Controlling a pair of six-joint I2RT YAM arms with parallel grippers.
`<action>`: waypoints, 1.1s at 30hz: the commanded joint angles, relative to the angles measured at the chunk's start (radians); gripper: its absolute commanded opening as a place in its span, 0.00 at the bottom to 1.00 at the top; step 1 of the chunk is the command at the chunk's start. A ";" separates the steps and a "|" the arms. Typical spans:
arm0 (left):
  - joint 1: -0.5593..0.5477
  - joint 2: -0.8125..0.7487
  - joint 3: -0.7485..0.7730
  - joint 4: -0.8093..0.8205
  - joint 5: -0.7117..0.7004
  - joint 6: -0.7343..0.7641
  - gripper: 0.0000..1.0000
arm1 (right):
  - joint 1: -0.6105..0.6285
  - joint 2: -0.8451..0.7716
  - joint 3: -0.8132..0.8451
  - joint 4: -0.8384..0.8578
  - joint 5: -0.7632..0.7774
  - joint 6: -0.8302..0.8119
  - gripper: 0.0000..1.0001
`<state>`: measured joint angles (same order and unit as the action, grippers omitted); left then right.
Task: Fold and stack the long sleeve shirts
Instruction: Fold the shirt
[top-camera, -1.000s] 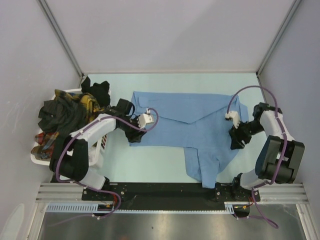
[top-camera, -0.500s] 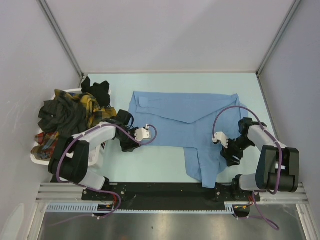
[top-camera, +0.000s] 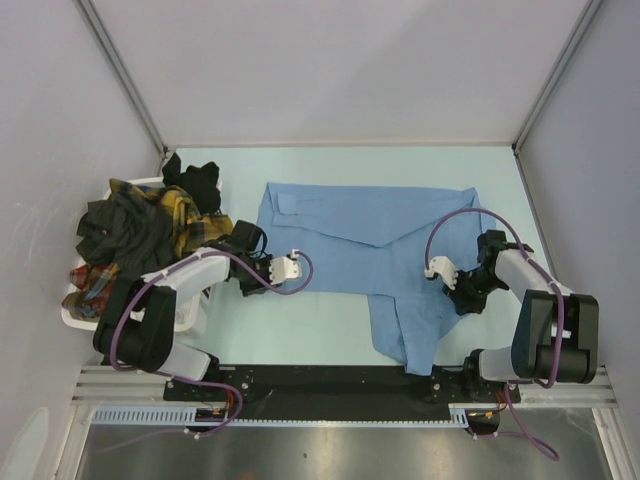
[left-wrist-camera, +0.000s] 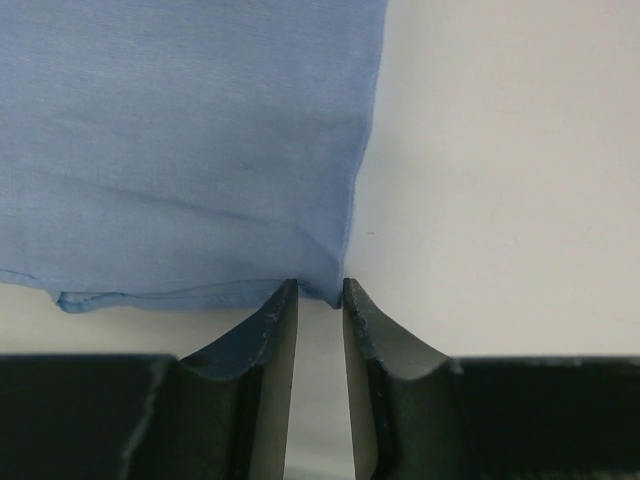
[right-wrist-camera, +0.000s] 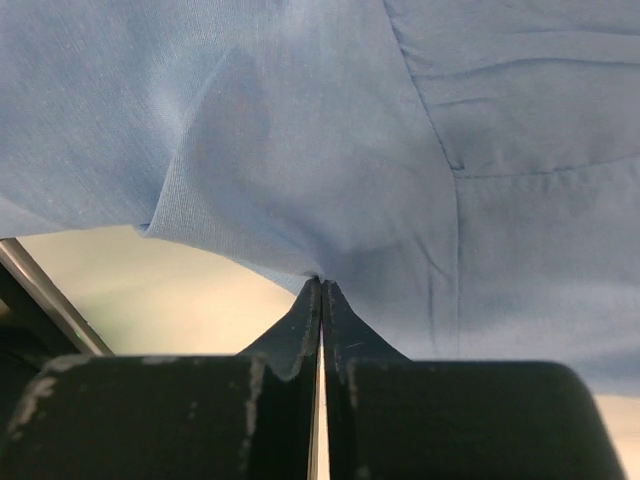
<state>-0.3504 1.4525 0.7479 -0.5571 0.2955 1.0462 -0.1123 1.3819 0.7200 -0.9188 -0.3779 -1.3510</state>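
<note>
- The light blue shirt (top-camera: 350, 230) is lying spread out on the pale table (top-camera: 300, 325), filling the middle ground between the two arms. Its long axis is running left to right, and a narrower section is trailing toward the near edge.
- The left gripper (left-wrist-camera: 320, 290) is sitting low at the near-left corner of this shirt. Its fingers are standing narrowly apart, with the tip of the cloth corner just entering the gap and bare table showing between them.
- The right gripper (right-wrist-camera: 321, 283) is working the right side of the shirt. Its fingers are pressed together and are pinching a raised fold of the blue fabric, which is puckering around the tips.
- The white slatted basket (top-camera: 190, 310) is sitting at the left edge of the table, just beside the left arm.
- A dark green-black shirt (top-camera: 115, 228), a yellow-black plaid shirt (top-camera: 178, 205) and a red plaid shirt (top-camera: 90, 282) are lying heaped in the basket, unfolded and spilling over its rim.
</note>
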 joint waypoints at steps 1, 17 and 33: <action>-0.005 -0.067 0.024 -0.081 0.062 0.043 0.32 | 0.000 -0.069 0.045 -0.040 -0.009 0.021 0.00; -0.078 0.017 0.033 -0.015 0.044 0.008 0.16 | -0.067 -0.102 0.121 -0.141 -0.036 -0.020 0.00; 0.034 0.095 0.382 -0.172 0.139 -0.072 0.00 | -0.144 0.100 0.470 -0.190 -0.131 -0.016 0.00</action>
<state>-0.3264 1.4876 1.0412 -0.7113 0.3904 1.0126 -0.2573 1.4174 1.0710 -1.1210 -0.4618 -1.3724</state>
